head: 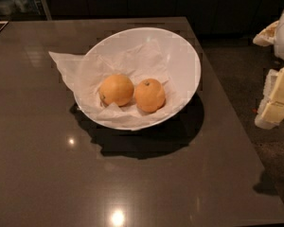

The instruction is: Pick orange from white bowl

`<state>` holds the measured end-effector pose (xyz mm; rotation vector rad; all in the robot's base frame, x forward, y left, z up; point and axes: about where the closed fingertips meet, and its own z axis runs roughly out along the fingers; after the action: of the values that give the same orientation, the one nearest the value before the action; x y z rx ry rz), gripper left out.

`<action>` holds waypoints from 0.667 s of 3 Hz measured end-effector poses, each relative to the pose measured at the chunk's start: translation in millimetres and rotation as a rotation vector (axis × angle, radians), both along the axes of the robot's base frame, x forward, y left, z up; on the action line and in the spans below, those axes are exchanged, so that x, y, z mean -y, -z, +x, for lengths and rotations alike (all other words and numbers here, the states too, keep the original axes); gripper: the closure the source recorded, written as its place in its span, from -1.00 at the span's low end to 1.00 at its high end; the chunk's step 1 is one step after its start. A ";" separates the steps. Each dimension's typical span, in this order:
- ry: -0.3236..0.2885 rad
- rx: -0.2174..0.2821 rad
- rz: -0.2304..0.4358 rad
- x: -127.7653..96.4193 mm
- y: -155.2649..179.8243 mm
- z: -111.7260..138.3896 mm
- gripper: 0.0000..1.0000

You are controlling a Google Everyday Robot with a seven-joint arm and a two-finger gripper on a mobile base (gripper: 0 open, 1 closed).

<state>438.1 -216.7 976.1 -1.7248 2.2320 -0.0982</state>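
The orange [150, 95] is the deeper-coloured fruit, with a dark stem dot on top. It lies right of centre in the white bowl [184, 56], on crumpled white paper [132, 60]. A paler yellowish-orange fruit [116, 90] lies touching it on its left. The bowl stands on a dark table, tilted toward the camera. My gripper [277, 98] shows as cream and white parts at the far right edge of the view, beyond the table's right edge and well apart from the bowl. It holds nothing that I can see.
The dark glossy table [61, 174] has its right edge running diagonally down to the lower right corner. The paper sticks out over the bowl's left rim [61, 63]. Dark floor lies right of the table.
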 end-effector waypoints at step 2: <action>-0.013 0.007 -0.023 -6.1 -3.6 2.0 -1.00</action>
<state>440.2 -210.5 979.8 -1.7483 2.2223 -0.1273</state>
